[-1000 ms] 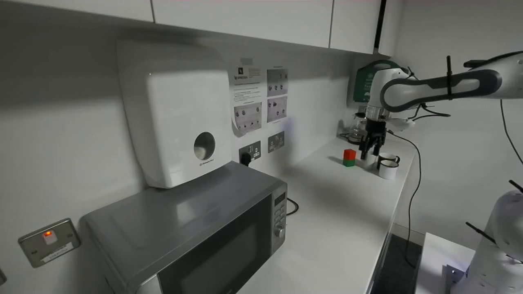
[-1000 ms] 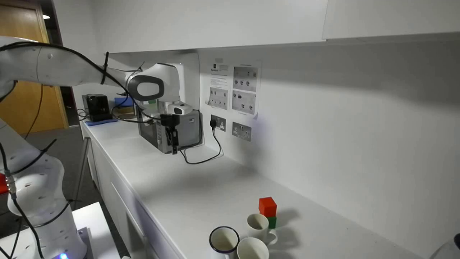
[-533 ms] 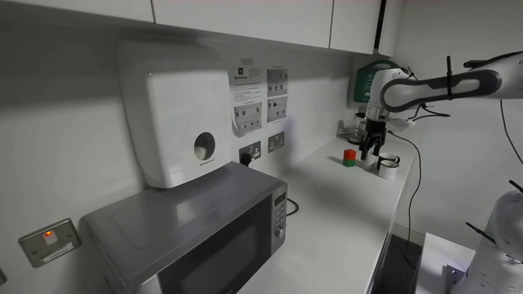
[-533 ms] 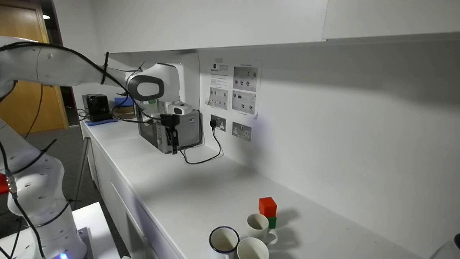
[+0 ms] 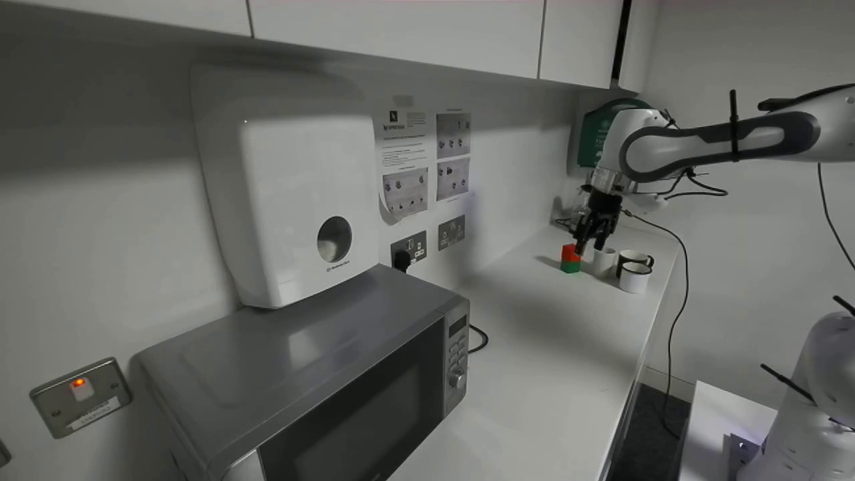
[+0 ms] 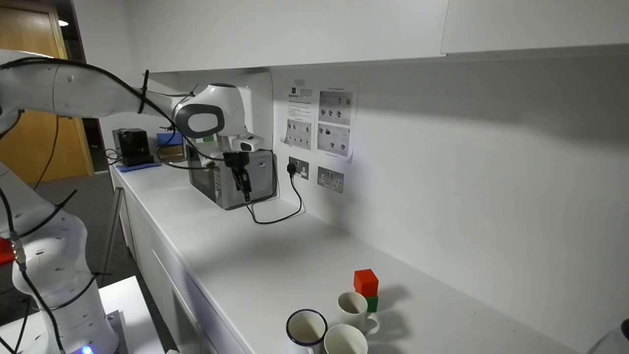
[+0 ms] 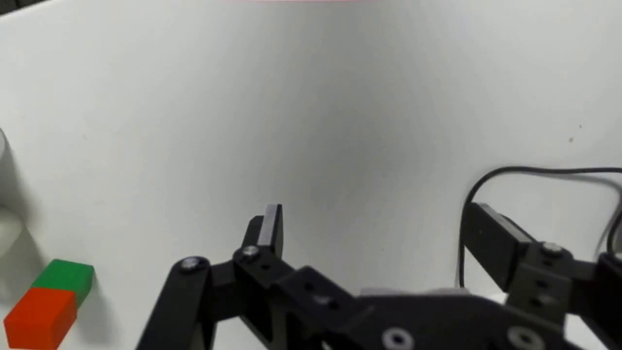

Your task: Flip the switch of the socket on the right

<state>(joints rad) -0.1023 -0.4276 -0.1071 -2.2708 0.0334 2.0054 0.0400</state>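
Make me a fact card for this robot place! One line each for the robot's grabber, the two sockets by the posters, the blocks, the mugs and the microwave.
Gripper: open, holding nothing, touching neither socket
Right socket: no plug in it; switch too small to make out
Left socket: black plug in it
Blocks: red block on top of green block
Mugs: three, close together
Microwave: on the counter

"NESPRESSO" on wall notice (image 5: 404, 148); small print (image 5: 338, 265) on dispenser (image 5: 294, 187), label (image 5: 95, 413) on switch plate (image 5: 80, 405) illegible.
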